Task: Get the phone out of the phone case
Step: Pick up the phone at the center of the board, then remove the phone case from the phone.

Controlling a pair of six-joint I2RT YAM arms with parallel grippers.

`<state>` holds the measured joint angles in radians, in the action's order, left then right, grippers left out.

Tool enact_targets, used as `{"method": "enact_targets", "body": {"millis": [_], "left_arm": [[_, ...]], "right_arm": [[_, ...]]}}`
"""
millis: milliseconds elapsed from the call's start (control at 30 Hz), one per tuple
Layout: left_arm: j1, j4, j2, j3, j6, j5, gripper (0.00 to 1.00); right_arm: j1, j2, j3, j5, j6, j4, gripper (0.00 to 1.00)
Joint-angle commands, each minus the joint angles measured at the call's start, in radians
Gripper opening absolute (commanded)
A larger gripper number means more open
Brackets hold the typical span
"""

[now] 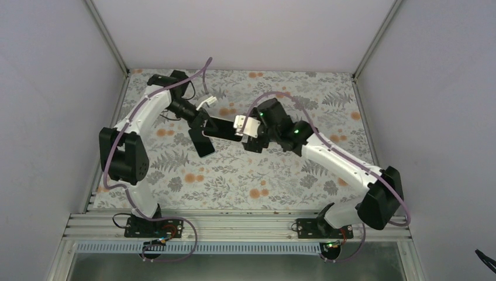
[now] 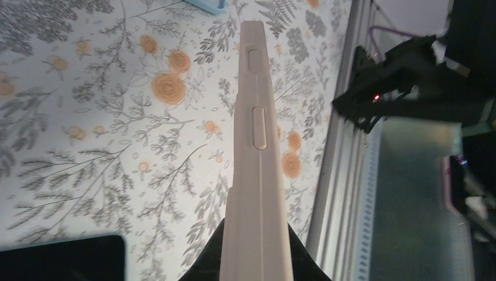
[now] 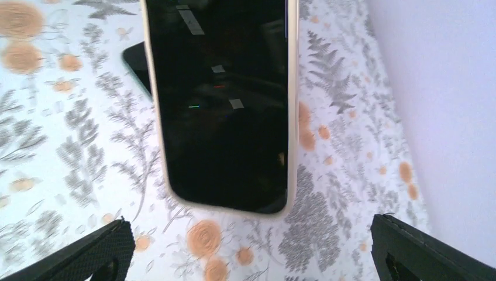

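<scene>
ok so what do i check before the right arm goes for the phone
1. left fingers shut on the beige matte phone case: ok
2. right fingers open wide: ok
3. end of the black-screened phone between the right fingers: not ok, it sits ahead of them
4. phone out of the case: not ok, beige rim frames the screen
5. held case clear of the dark flat slab on the floral table: ok

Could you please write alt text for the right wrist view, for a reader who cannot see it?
A phone with a dark screen, ringed by a cream case, fills the upper middle above a floral tabletop. The right end effector is open, its black fingers spread at the bottom corners, clear of the phone.
</scene>
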<state>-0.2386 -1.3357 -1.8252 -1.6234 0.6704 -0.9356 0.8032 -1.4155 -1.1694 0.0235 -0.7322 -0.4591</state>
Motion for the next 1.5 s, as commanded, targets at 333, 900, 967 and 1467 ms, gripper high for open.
{"method": "enact_targets", "body": {"millis": [333, 900, 967, 1467], "left_arm": [[-0.237, 0.086, 0.35, 0.095, 0.104, 0.503, 0.02], [-0.376, 0.077, 0.396, 0.121, 0.071, 0.52, 0.02], [-0.379, 0.075, 0.392, 0.115, 0.071, 0.514, 0.02], [-0.404, 0.053, 0.377, 0.095, 0.074, 0.498, 0.02]], "right_arm": [[-0.172, -0.057, -0.131, -0.499, -0.161, -0.541, 0.99], [-0.193, -0.282, -0.236, -0.631, -0.205, -0.573, 0.93], [-0.198, -0.296, -0.246, -0.641, -0.209, -0.575, 0.92], [-0.228, -0.36, -0.303, -0.647, -0.233, -0.581, 0.91]]}}
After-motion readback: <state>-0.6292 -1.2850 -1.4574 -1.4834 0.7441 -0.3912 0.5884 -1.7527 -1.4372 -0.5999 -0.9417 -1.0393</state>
